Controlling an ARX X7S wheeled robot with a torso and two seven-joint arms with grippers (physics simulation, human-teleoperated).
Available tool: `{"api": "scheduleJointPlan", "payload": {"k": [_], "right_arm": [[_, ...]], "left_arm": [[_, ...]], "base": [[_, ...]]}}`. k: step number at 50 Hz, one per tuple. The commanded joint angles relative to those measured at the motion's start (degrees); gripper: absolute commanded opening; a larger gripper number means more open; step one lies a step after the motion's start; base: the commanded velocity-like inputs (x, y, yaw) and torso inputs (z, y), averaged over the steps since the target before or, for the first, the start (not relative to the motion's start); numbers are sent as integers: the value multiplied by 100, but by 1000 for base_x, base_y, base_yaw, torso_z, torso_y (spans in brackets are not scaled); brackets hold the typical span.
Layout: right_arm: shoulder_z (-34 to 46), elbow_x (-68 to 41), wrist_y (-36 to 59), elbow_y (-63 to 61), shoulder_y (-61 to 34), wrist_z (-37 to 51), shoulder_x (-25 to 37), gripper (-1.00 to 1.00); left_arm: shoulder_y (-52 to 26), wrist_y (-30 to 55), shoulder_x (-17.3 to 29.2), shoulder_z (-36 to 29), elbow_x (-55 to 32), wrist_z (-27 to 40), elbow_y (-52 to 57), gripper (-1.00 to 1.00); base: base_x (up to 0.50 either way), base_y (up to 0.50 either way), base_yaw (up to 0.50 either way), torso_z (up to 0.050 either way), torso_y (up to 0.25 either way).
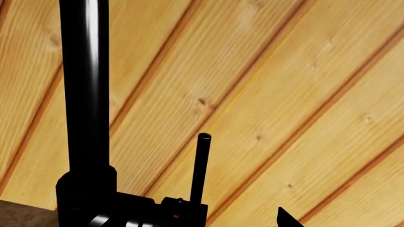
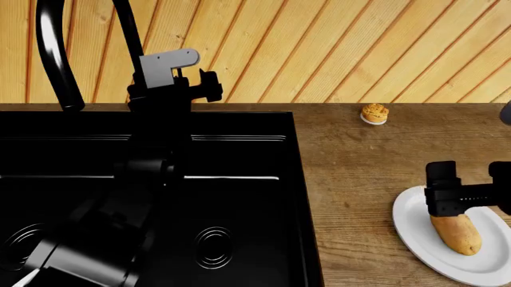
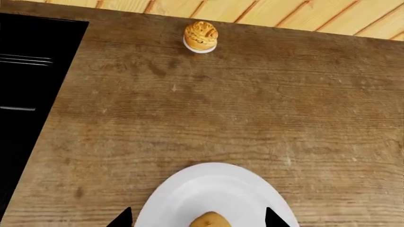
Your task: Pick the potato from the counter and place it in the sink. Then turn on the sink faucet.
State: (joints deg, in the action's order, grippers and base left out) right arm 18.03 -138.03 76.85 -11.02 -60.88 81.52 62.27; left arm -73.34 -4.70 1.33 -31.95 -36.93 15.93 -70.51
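Observation:
The tan potato (image 2: 456, 233) lies on a white plate (image 2: 413, 230) on the wood counter (image 2: 359, 161) at the right. My right gripper (image 2: 470, 197) hovers over its far end, open, with the potato's tip (image 3: 211, 221) between the two fingertips (image 3: 123, 220). The black double-basin sink (image 2: 239, 149) fills the left. The sink faucet (image 2: 49, 54) rises behind it. My left gripper (image 2: 203, 86) is at the faucet's base, beside the post (image 1: 85, 94) and the slim handle (image 1: 200, 165). One left fingertip (image 1: 287, 220) shows; the jaws look open and hold nothing.
A small brown muffin (image 2: 374, 113) sits on the counter near the wood-plank wall (image 2: 335, 48); it also shows in the right wrist view (image 3: 200, 35). The sink's edge (image 3: 25, 71) lies beside the plate (image 3: 215, 189). My left arm (image 2: 119, 209) reaches across the sink.

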Motion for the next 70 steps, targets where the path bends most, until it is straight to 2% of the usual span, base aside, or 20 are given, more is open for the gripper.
{"api": "scheduleJointPlan", "payload": {"k": [1,23,70], "right_arm": [[-359,277,8,110,539,-482,203,100],[-768,918,89,89,1436,-1102,206,100],[-1014,2228,204,369,2055,-2184,-84,100]], "left_arm": [[-78,-176,-78,-29,-12,-101,-340,100],[-109,-181,-70,19,-5,-123,-412,100],[-9,-141,-99,839,795,-285,-436,100]], "base": [[0,0,0,0,0],[0,0,0,0,0],[0,0,0,0,0]]}}
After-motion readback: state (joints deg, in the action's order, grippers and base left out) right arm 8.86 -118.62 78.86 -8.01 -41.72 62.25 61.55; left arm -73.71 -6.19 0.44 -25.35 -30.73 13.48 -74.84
